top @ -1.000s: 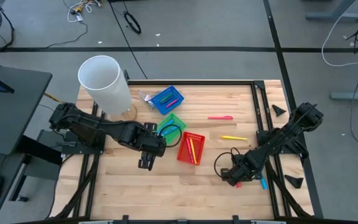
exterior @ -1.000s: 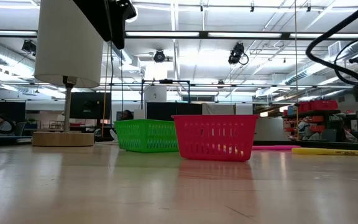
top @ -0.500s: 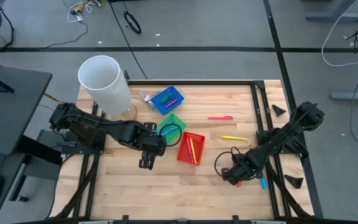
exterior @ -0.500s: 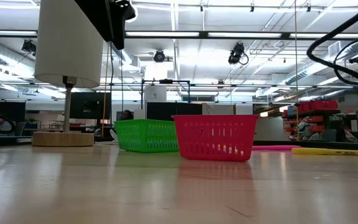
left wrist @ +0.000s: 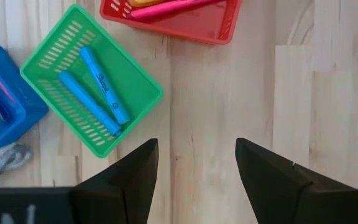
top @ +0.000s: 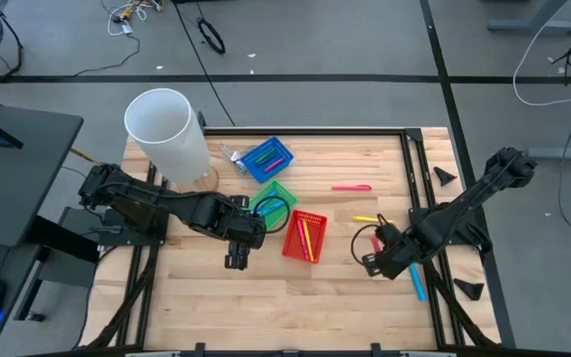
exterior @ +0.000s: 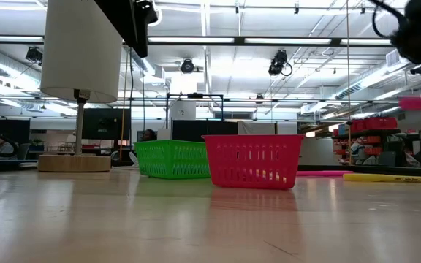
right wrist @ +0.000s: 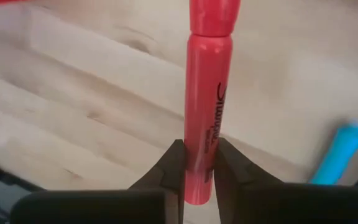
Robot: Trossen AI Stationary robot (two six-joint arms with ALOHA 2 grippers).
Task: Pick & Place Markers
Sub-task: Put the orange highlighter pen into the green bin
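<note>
Marker (right wrist: pixel 207 93), pink with black lettering, clamped between right fingers (right wrist: pixel 174 163); left fingers (left wrist: pixel 138 171) apart.

A white cylindrical lamp shade (top: pixel 170 134) is standing on a round wooden base (exterior: pixel 74 162) at the far left of the wooden table (top: pixel 266 288). A blue mesh basket (top: pixel 266 158) is sitting just right of it; a green mesh basket (top: pixel 275 201) and a red mesh basket (top: pixel 303 235) are lying nearer, close together. Cables (top: pixel 210 36) are lying on the grey floor beyond the table.

Left gripper (top: pixel 236 260) hovering, jaws apart, right gripper (top: pixel 375 260) apparently raised, jaws clamped
</note>
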